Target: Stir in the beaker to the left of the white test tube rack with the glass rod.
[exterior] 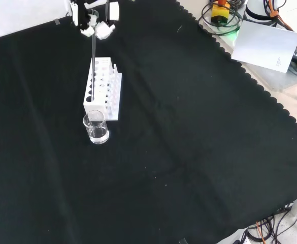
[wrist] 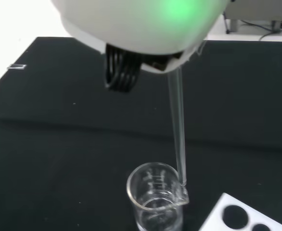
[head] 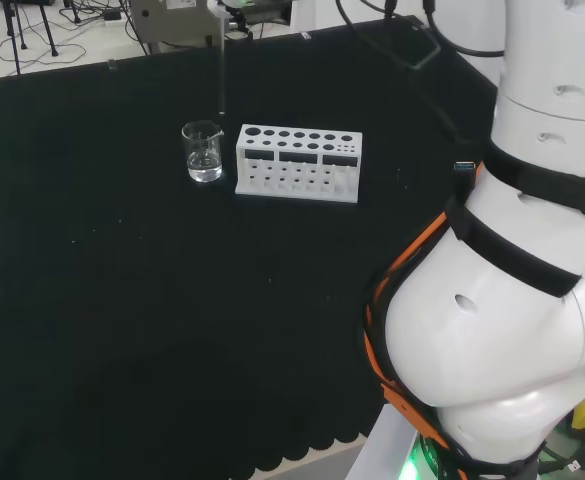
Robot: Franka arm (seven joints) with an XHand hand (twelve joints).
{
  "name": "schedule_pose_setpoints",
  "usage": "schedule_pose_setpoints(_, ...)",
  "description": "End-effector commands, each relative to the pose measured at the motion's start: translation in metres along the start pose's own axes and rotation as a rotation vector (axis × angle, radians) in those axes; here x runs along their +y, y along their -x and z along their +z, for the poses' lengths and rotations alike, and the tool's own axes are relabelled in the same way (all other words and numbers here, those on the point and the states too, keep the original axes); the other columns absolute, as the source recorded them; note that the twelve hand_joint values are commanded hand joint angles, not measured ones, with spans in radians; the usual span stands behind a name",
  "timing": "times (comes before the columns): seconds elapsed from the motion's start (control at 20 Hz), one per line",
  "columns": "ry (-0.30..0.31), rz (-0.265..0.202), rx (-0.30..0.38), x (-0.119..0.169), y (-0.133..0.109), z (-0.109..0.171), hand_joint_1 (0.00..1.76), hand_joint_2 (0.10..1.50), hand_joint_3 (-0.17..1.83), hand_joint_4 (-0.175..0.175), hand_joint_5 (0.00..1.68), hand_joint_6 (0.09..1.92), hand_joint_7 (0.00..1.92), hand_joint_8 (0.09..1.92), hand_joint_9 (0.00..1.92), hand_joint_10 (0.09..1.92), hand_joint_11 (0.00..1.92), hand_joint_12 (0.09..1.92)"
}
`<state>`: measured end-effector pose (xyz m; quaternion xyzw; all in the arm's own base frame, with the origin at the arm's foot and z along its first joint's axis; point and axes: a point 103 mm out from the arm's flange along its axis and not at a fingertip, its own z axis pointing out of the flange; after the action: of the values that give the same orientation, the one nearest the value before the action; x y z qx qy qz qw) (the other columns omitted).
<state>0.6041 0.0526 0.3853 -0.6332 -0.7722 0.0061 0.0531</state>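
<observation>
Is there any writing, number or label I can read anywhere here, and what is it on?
No text here can be read.
The beaker bears printed scale marks, too blurred to read.
The white sheet of paper at the bench's far corner carries a small dark mark, too small to make out.
The test tube rack, the glass rod and the hand show no lettering.

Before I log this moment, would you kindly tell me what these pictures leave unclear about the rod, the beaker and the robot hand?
- Robot hand: cut off by the front view's top edge; its grip on the thin clear glass rod is hidden by the blurred white palm in the wrist view.
- Rod tip: whether it is inside the small clear glass beaker or just at its rim cannot be told.
- White plastic test tube rack: cut off in the wrist view.
</observation>
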Motion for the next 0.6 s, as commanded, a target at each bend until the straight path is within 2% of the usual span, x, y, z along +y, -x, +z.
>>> schedule_pose_setpoints(0.05, -0.023, -0.066, 0.017, 0.017, -0.018, 0.013, 1.22, 0.46, 0.99, -0.175, 1.32, 0.75, 1.59, 0.93, 1.82, 0.68, 1.39, 0.75)
schedule_pose_setpoints(0.6, -0.064, -0.075, 0.05, 0.033, -0.005, 0.039, 1.22, 0.46, 0.99, -0.175, 1.32, 0.75, 1.59, 0.93, 1.83, 0.68, 1.39, 0.75)
